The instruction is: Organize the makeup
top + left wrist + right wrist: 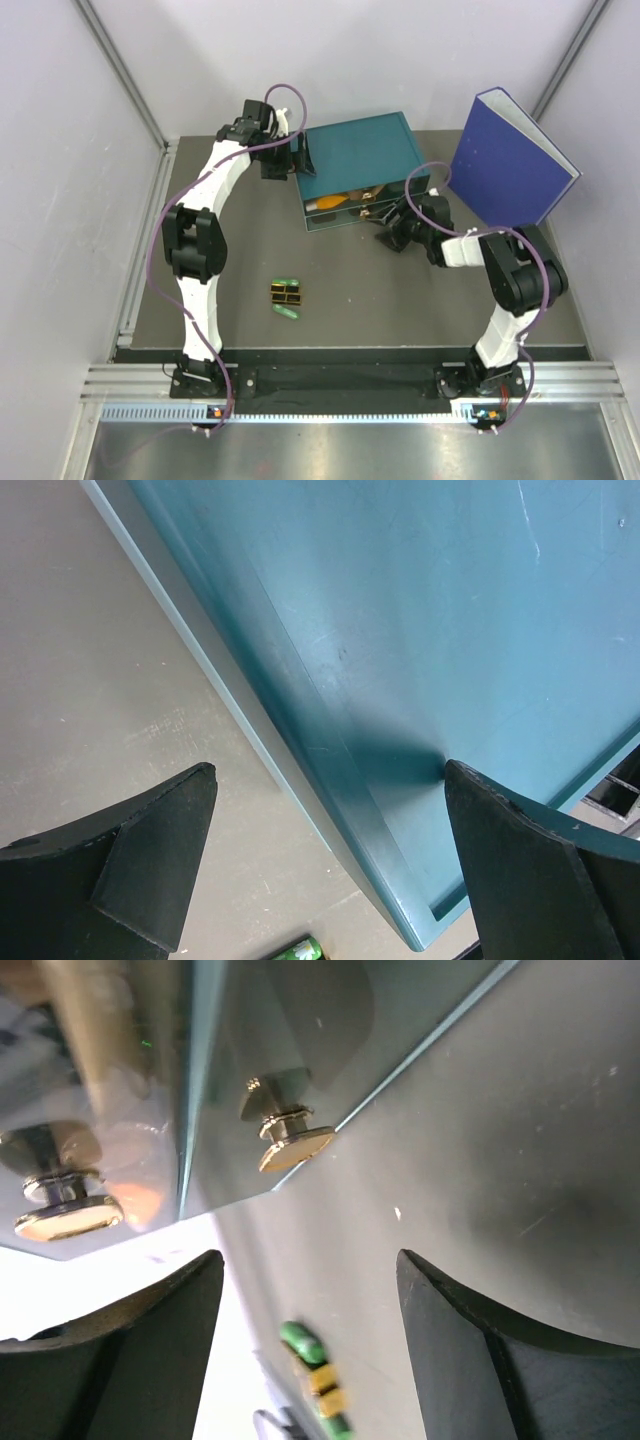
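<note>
On the table lie two green capsules and two black-and-gold cases [287,293] in a small cluster. They show small and blurred in the right wrist view [322,1380], and one green capsule [300,950] shows in the left wrist view. An orange tube [336,200] and tan pieces lie in the drawers of the teal drawer box [355,155]. My left gripper [298,160] is open, its jaws either side of the box's left edge [328,780]. My right gripper [390,235] is open and empty [310,1260], just in front of the clear drawer fronts with gold knobs [292,1140].
A big blue binder [510,160] stands open at the back right, close to the right arm. Grey walls close in the table on the left, the back and the right. A metal rail runs along the near edge.
</note>
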